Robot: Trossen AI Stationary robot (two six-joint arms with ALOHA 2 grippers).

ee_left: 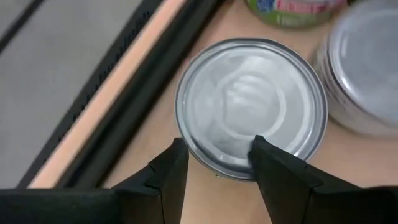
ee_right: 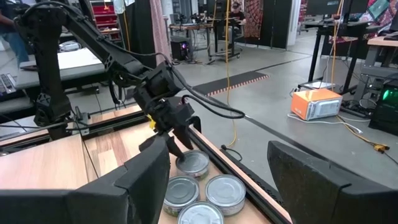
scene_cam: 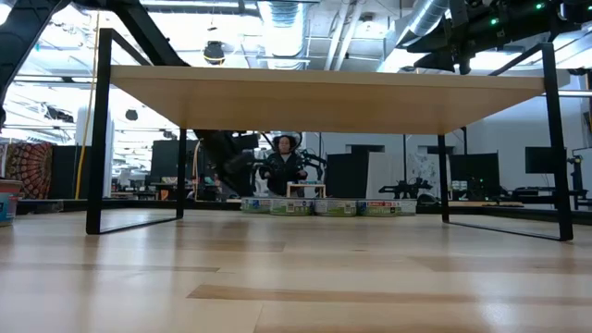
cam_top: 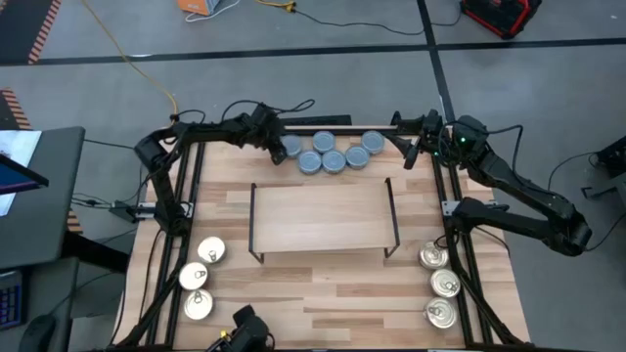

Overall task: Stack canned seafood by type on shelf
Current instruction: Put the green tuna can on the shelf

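Observation:
Six blue-grey tins of canned seafood (cam_top: 333, 154) sit in a cluster at the table's far edge. My left gripper (ee_left: 217, 146) hangs open, pointing down over the leftmost tin (ee_left: 252, 106). One finger stands just outside its rim and the other over its lid. The right wrist view shows this gripper (ee_right: 180, 149) from afar. Three silver-gold tins (cam_top: 196, 278) rest at the near left and three (cam_top: 441, 285) at the near right. The shelf (cam_top: 323, 217) stands mid-table with a bare top. My right gripper (ee_right: 217, 180) waits open, held level above the far right corner. My left gripper comes at the leftmost blue-grey tin from above, slanting down, near the lid's edge (ee_left: 217, 158). I cannot tell whether its fingertips touch the lid or hover just over it. The tin stands flat on the table.
A black frame rail (ee_left: 118, 118) runs along the table's far edge, close beside the tin. The neighbouring tin (ee_left: 367, 68) sits right next to the leftmost one. In the room beyond, a person (scene_cam: 282, 166) sits at a desk. An orange box (ee_right: 317, 102) lies on the floor.

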